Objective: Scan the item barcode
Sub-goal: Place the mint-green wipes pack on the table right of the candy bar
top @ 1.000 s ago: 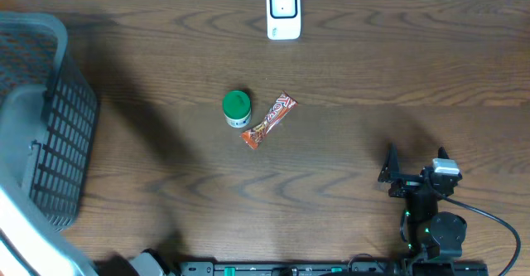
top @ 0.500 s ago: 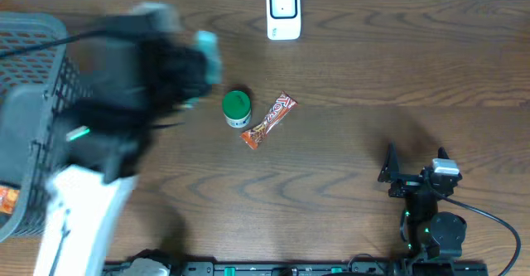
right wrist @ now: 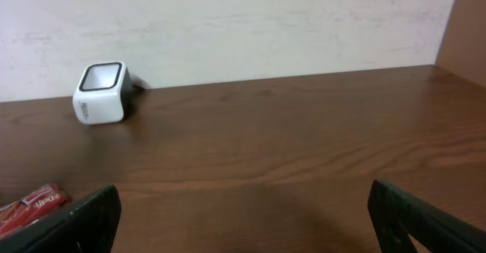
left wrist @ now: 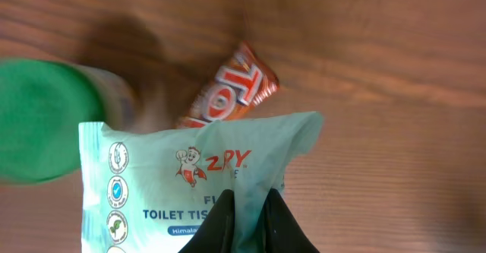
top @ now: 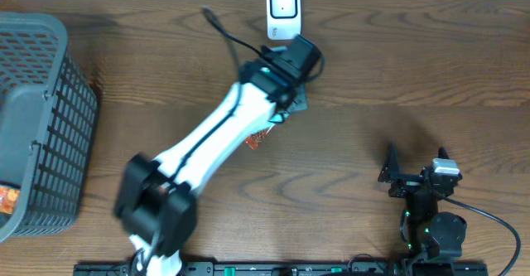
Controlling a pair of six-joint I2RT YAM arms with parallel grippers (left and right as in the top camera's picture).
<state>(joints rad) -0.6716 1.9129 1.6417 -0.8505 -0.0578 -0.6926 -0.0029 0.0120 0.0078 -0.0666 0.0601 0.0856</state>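
My left pincer [left wrist: 249, 201] is clamped tight on the tissue packet [left wrist: 190, 181]. Its two black fingers [left wrist: 225, 221] pinch the pale green wrapper at its lower edge. The packet sticks out ahead of the fingertips, with its printed face turned to the wrist camera.

From overhead, this pincer sits just on my side of the scanner [top: 283, 11], a little to the scanner's right. It looks close to the scanner but, as far as I can tell, apart from it. The packet is held up off the desk [top: 414, 77]. Beneath it I see a green-capped bottle [left wrist: 38, 120] and an orange snack bar [left wrist: 237, 93], lying just beside each other. Both are nearer to me than the scanner. Overhead, the left arm [top: 215, 135] covers the bottle and most of the bar.

The desk's far edge runs right behind the scanner, against a pale wall [right wrist: 266, 25]. A grey basket [top: 41, 118] stands well to the scanner's left, at the desk's left edge. To the scanner's right, a broad run of plain wood reaches out to the right edge.

My right pincer [top: 416, 167] rests well apart from the scanner, far down toward me and off to its right. Its jaws are spread wide and it holds nothing. Its wrist view looks across bare wood to the scanner, with the end of the snack bar at the lower left.
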